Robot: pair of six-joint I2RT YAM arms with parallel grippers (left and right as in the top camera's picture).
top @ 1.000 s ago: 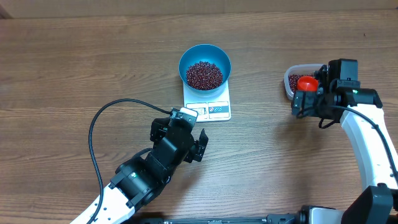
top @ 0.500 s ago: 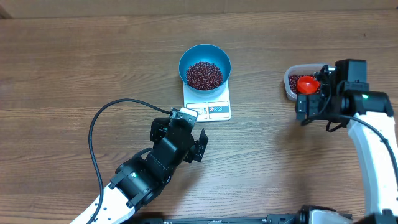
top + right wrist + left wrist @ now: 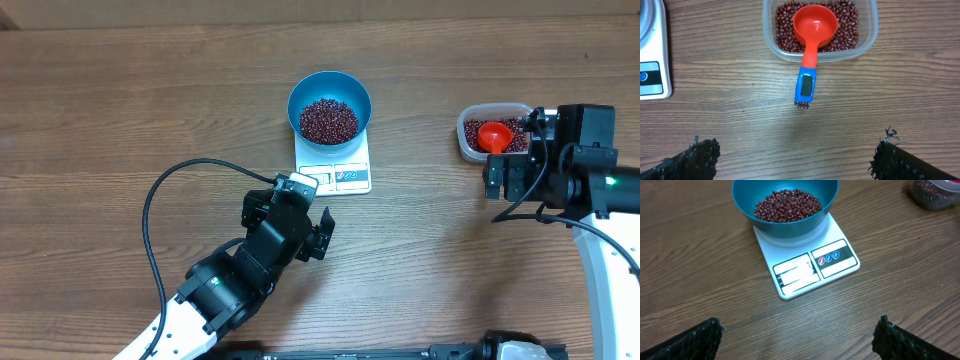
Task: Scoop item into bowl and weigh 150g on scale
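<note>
While both arms hang clear of the containers, the left gripper point(image 3: 799, 324) is spread wide over bare table point(image 3: 120, 100), near the front edge of the scale point(image 3: 805, 267). The right gripper point(image 3: 797, 142), likewise spread and empty, stops short of the scoop point(image 3: 812, 25) and its blue handle tip. Bowl point(image 3: 790, 227): centred on the scale, holding a mound of beans point(image 3: 787, 202). Clear tub point(image 3: 867, 45): well apart to the right, holding more beans and the scoop's head, its handle overhanging the rim.
</note>
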